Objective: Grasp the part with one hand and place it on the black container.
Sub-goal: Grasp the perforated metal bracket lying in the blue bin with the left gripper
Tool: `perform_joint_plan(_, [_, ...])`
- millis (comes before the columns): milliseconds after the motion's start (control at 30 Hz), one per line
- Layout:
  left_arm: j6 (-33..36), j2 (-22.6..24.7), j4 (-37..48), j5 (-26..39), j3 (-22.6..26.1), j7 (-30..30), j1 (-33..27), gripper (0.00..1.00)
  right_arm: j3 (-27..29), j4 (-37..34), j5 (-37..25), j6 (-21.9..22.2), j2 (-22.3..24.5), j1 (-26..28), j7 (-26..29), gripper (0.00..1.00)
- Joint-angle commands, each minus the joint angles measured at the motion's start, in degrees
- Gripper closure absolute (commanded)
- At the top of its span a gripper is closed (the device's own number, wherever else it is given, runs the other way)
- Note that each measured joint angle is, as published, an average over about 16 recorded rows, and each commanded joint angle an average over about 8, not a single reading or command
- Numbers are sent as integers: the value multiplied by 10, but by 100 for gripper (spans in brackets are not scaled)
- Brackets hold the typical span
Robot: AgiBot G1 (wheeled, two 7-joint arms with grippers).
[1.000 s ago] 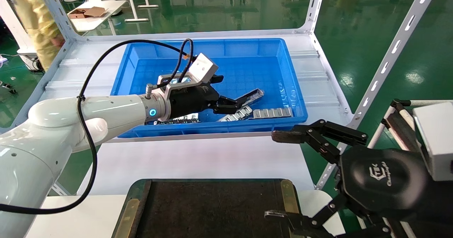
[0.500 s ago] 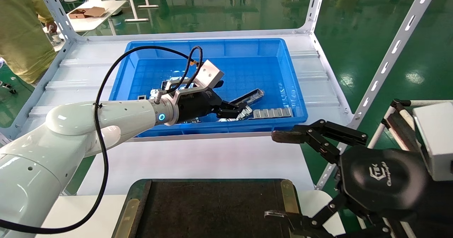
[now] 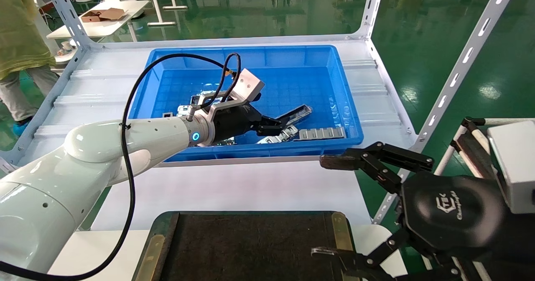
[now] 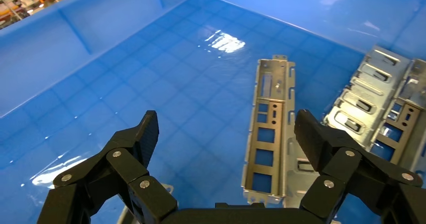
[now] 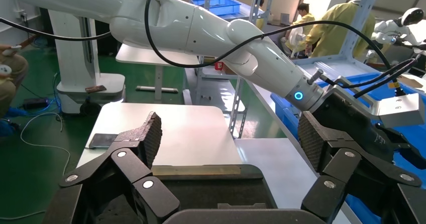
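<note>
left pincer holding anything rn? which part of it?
Nothing held. The left pincer is open inside the blue bin, its fingers on either side of the part but not closed on it. The right pincer is open and empty above the black container.

We are reading only one marking: a pale logo on the black housing of the right gripper [image 3: 355,208], low at the right of the head view. It is showing a stylised emblem above a word in slanted script, which we are making out as something like "Changingtek", though the letters are too small to be sure. We are finding no readable text, numbers or labels on the blue bin [image 3: 349,122], the metal parts or the black container [image 3: 165,235].
</note>
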Motion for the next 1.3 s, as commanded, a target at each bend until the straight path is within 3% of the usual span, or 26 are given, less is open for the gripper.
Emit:
perform_joint_plan(33, [-7, 0, -1, -7, 11, -6, -1, 100, 0, 0, 0, 0, 0, 0, 0, 100])
perform_joint_plan(633, [-31, -3, 2, -61, 76, -23, -4, 100, 0, 0, 0, 0, 0, 0, 0, 100])
perform_joint_plan(1300, [-39, -4, 14, -106, 112, -13, -4, 100, -1, 0, 0, 0, 0, 0, 0, 100])
